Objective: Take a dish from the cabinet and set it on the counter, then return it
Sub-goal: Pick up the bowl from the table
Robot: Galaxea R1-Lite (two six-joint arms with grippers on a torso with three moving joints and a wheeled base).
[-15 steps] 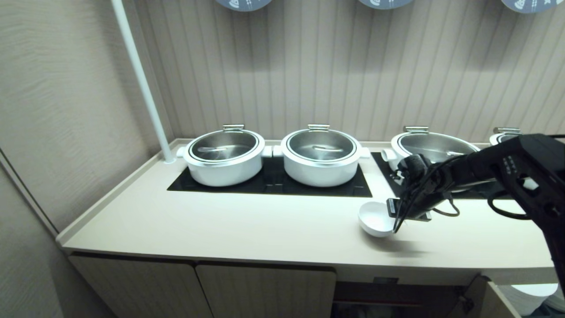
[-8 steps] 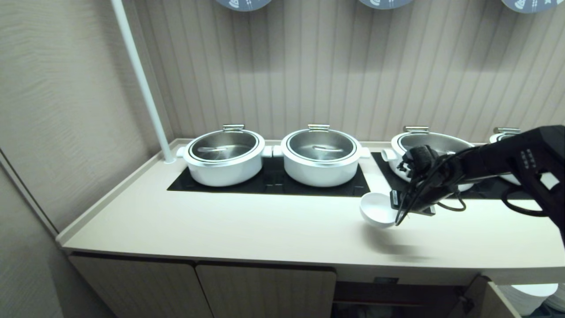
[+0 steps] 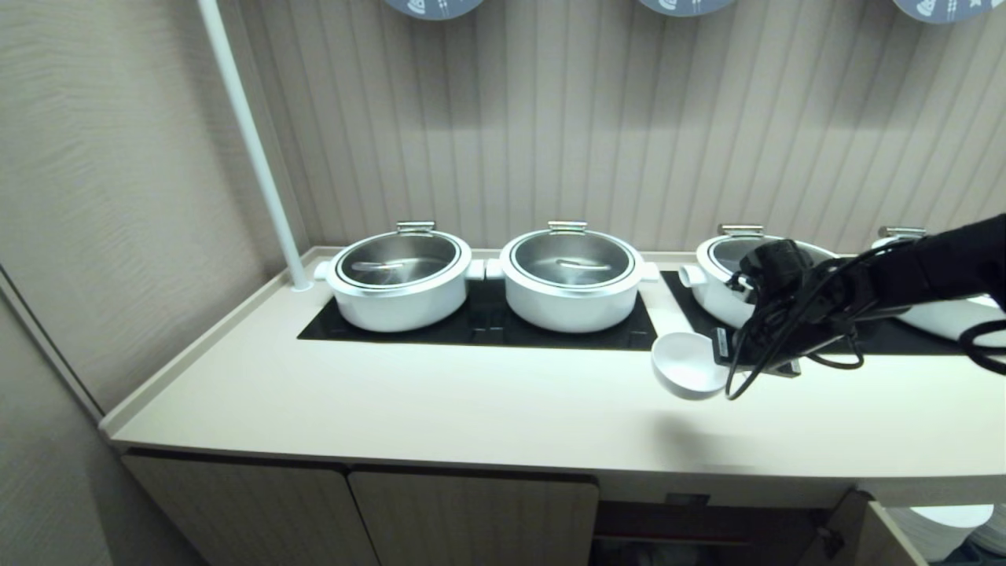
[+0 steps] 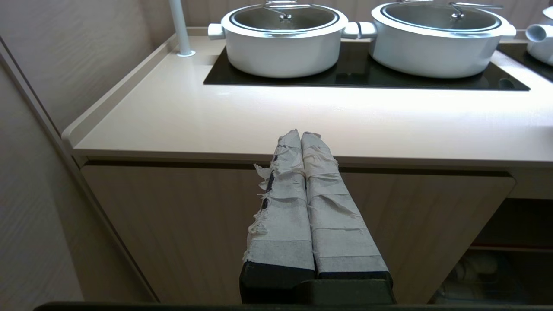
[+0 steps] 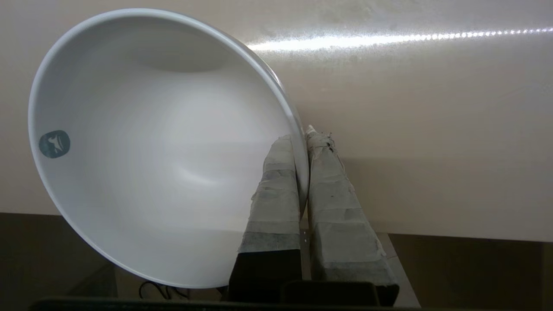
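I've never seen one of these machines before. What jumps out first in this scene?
A black arm reaches in from the right, its right claw pinching the rim of a small white bowl held in the air above the cream counter. Behind it, big white lidded pots sit in a row on black glass panels along the fluted wall. The left claw hangs shut and idle in front of the cabinet doors below.

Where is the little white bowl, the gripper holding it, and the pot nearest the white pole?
Bowl point(image 3: 682, 363), head view: inside of its hollow.
Right gripper point(image 5: 302, 142), right wrist view: between fingertips pinching the rim.
Leftmost pot point(image 3: 399, 303), head view: front white wall.
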